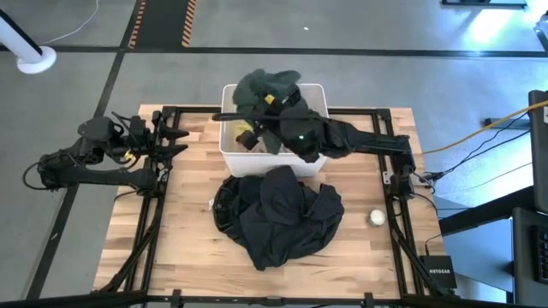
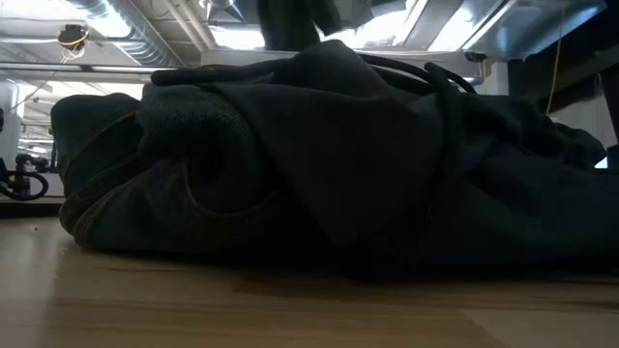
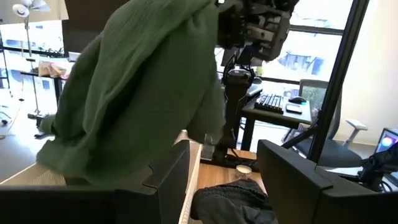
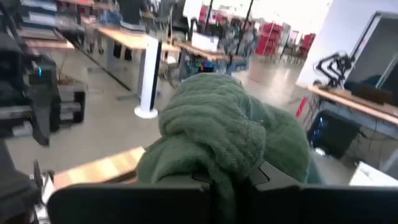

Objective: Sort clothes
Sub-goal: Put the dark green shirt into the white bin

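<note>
I've got the right gripper (image 1: 272, 109) clamped shut on the green garment (image 1: 267, 85), held up over the white bin (image 1: 315, 96) at the table's far edge. In the right wrist view the fabric (image 4: 230, 134) bunches up between my fingers and blocks the lower middle of the scene ahead. From the left wrist camera the same garment (image 3: 134, 93) hangs in a long fold under the right arm (covering part of the bin rim there). Something yellow (image 1: 244, 133) sits inside the bin, under the arm; I can't tell what it is.

Dark clothes pile (image 1: 278, 214) sits mid-table, just on the near side of the bin, touching or nearly touching its wall. In the low view the pile (image 2: 329, 155) fills almost the whole width.

Left gripper (image 1: 177, 141) is parked at the table's left edge, jaws part open, nothing in them.

Small white ball (image 1: 377, 217) lies near the right edge, apart from the pile.
</note>
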Tool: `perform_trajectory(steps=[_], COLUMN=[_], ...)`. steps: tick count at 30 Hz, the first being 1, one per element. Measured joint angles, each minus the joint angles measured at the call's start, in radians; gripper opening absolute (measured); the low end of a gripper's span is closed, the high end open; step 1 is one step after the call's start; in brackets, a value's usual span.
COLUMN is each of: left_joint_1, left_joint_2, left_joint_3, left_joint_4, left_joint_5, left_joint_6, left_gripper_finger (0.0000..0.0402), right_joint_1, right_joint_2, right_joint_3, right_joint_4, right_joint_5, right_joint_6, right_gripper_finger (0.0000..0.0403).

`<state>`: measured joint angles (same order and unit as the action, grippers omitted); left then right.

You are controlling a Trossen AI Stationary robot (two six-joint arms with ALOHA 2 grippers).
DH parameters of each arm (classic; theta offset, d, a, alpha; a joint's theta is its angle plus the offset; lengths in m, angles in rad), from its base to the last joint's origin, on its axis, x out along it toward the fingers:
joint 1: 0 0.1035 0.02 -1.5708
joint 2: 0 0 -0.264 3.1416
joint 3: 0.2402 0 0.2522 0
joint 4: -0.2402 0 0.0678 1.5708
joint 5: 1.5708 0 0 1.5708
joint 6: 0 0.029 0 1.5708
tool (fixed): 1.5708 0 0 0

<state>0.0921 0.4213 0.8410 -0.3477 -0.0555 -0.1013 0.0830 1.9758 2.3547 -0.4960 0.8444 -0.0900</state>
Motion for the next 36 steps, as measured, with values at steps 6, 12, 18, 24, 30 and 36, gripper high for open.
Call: perform_trajectory(steps=[6, 12, 18, 24, 30, 36], left_joint_1=[0.0, 0.0, 0.0, 0.0, 0.0, 0.0], left_joint_2=[0.0, 0.0, 0.0, 0.0, 0.0, 0.0], left_joint_3=[0.0, 0.0, 0.0, 0.0, 0.0, 0.0], left_joint_4=[0.008, 0.0, -0.038, -0.037, -0.036, -0.032], left_joint_5=[0.0, 0.0, 0.0, 0.0, 0.0, 0.0], left_joint_6=[-0.001, -0.016, -0.027, -0.03, -0.02, -0.014], left_gripper_finger=[0.0182, 0.0182, 0.0182, 0.0182, 0.0182, 0.0182], right_joint_1=[-0.044, -0.146, -0.237, -0.272, -0.272, -0.251], right_joint_2=[-0.002, -0.002, 0.008, 0.025, 0.025, -0.005], right_joint_3=[0.001, 0.001, -0.009, -0.085, -0.106, 0.003], right_joint_4=[-0.055, -0.317, -0.524, -0.557, -0.599, -0.708], right_joint_5=[0.009, 0.0, -0.139, -0.237, -0.239, -0.337], right_joint_6=[-0.002, 0.205, 0.385, 0.462, 0.452, 0.459], right_gripper_finger=[0.0024, 0.0036, 0.0074, 0.0115, 0.0187, 0.0231])
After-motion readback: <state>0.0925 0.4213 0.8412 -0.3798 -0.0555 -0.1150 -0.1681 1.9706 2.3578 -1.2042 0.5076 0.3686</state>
